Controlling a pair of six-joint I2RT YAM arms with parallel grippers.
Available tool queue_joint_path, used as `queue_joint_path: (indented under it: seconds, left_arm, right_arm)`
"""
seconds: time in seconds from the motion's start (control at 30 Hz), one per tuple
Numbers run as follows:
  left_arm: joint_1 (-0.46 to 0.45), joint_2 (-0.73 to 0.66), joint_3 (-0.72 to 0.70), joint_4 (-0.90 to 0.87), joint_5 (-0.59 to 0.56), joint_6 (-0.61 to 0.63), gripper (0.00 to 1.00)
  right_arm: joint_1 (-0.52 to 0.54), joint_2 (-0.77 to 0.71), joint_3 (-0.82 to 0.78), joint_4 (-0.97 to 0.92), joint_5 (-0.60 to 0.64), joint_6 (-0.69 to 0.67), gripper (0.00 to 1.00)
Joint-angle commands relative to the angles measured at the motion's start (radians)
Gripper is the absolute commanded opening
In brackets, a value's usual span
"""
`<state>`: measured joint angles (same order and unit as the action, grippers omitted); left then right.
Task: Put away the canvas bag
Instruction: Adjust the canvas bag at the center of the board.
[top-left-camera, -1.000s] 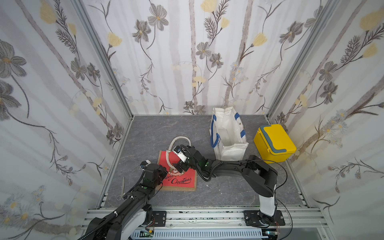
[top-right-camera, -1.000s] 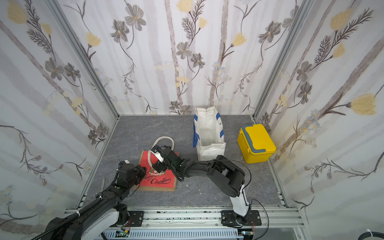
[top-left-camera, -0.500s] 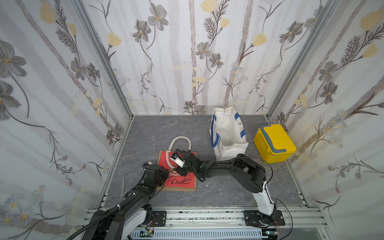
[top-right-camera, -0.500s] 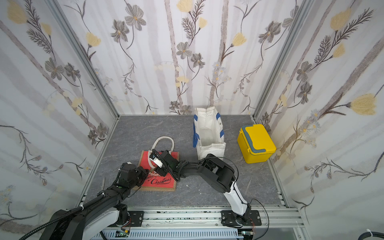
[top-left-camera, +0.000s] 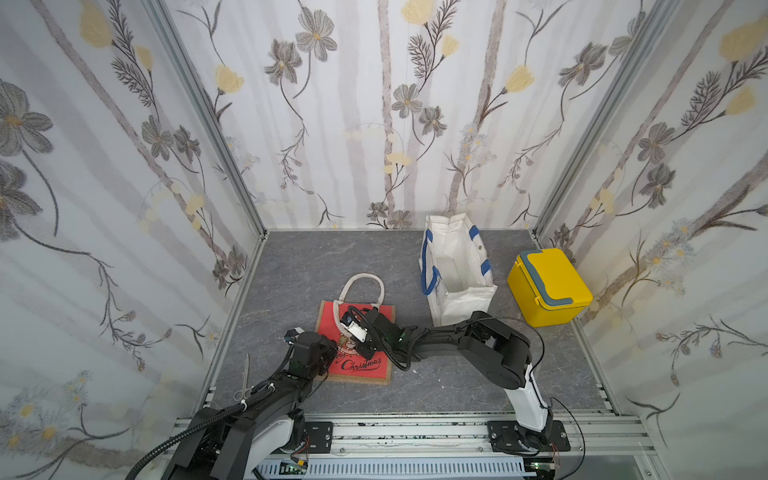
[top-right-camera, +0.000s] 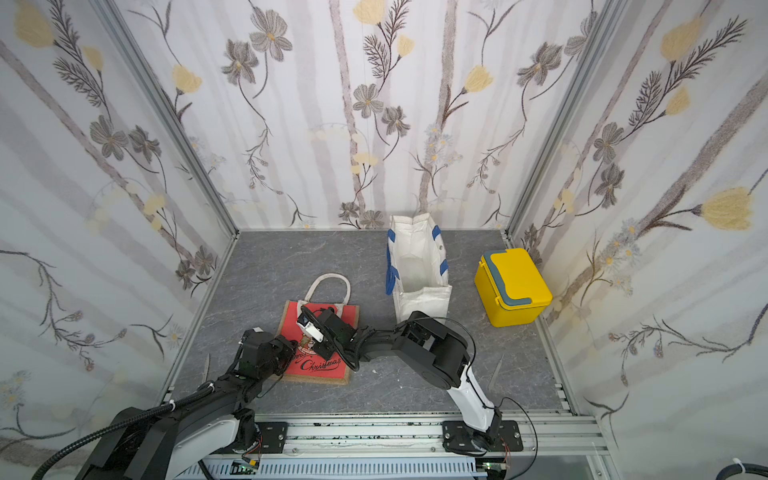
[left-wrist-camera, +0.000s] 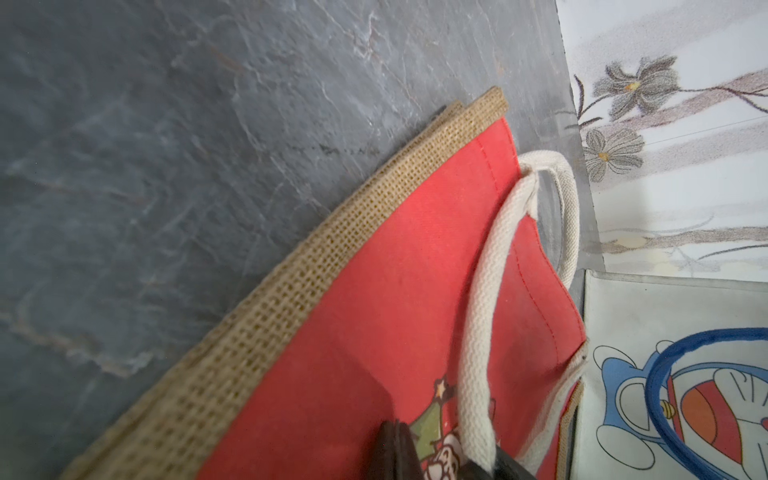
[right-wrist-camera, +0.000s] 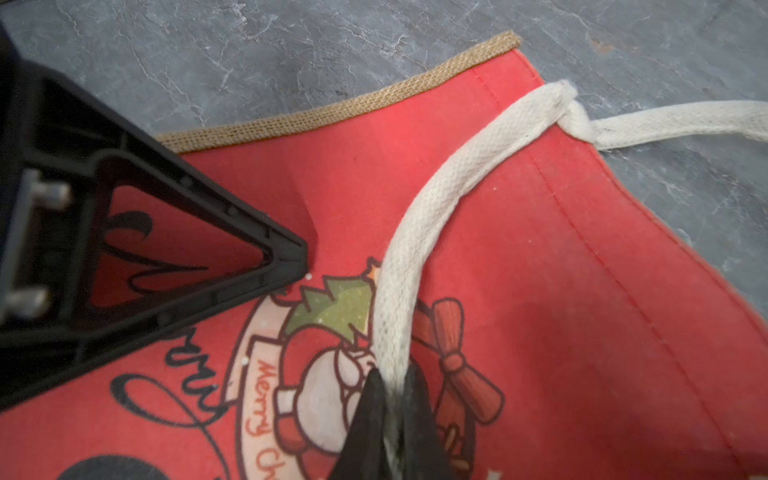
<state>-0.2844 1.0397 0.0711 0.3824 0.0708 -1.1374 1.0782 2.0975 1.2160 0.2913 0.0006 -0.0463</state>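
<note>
The canvas bag (top-left-camera: 357, 368) (top-right-camera: 320, 365) lies flat on the grey floor, red with a Santa print and burlap edges. One of its white rope handles (right-wrist-camera: 436, 199) (left-wrist-camera: 478, 316) arcs over the red face. My right gripper (right-wrist-camera: 392, 399) (top-left-camera: 357, 337) is shut on that rope above the Santa print. The other handle (top-left-camera: 361, 282) loops on the floor beyond the bag. My left gripper (left-wrist-camera: 398, 440) (top-left-camera: 332, 355) (right-wrist-camera: 291, 253) is shut, its tips on the red face near the bag's left side, with nothing between them.
A white tote with blue straps (top-left-camera: 453, 266) (top-right-camera: 419, 266) stands open at the back right, showing a cartoon print in the left wrist view (left-wrist-camera: 665, 374). A yellow lidded box (top-left-camera: 548, 286) sits beside it. Scissors (top-left-camera: 245, 378) lie by the left wall.
My right gripper has gone from open to shut, closing on the rope handle, and its arm has come down toward the bag. The left gripper stays on the bag.
</note>
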Motion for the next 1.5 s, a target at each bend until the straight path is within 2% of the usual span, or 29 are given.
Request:
queue_joint_path:
  seconds: [0.0,0.47,0.7,0.97,1.2,1.47]
  left_arm:
    - [0.001,-0.001,-0.009,-0.048,-0.014,-0.043,0.0]
    - [-0.001,-0.032,-0.01,-0.091,-0.037,-0.007,0.0]
    - [0.001,-0.055,-0.022,-0.105,-0.036,-0.009,0.0]
    - [0.0,-0.063,-0.031,-0.105,-0.031,-0.012,0.0]
    - [0.0,-0.079,-0.03,-0.111,-0.026,-0.016,0.0]
    - [0.0,-0.081,-0.021,-0.116,-0.02,-0.015,0.0]
  right_arm:
    - [-0.001,-0.046,-0.003,-0.007,0.037,0.032,0.04]
    - [-0.054,-0.113,0.122,-0.138,0.185,0.001,0.07]
    - [-0.111,-0.041,0.243,-0.207,0.274,-0.036,0.13]
    - [-0.159,0.055,0.381,-0.237,0.289,-0.063,0.17]
    - [-0.185,0.158,0.514,-0.29,0.35,-0.061,0.28]
    - [-0.189,0.199,0.578,-0.294,0.391,-0.068,0.62]
